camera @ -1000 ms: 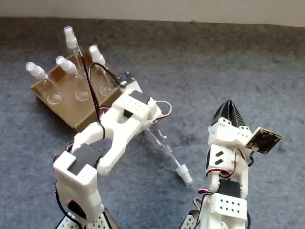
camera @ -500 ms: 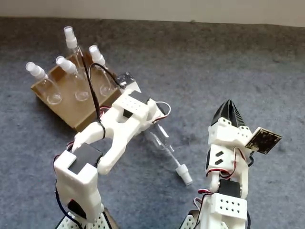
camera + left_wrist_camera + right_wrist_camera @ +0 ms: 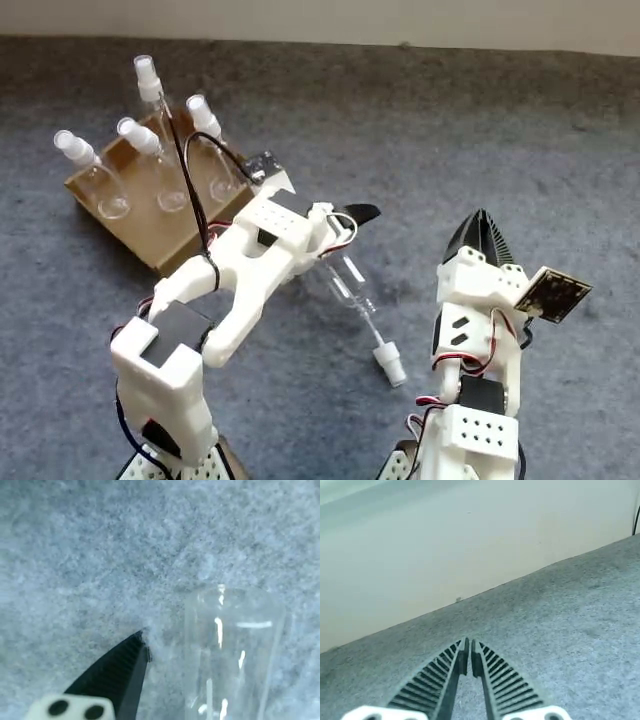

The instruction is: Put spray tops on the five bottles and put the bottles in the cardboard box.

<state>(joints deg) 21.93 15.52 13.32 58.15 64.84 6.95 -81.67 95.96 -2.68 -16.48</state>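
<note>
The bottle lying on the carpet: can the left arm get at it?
Probably yes. The left gripper hangs open right over the bottle, with one finger beside it and nothing in between.

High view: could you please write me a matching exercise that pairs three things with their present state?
Things:
1. loose bottle
2. cardboard box
3. right gripper

States:
a. shut, holding nothing
b. lying on its side on the carpet
c. holds four standing bottles

Pairs: 1-b, 2-c, 3-a
</note>
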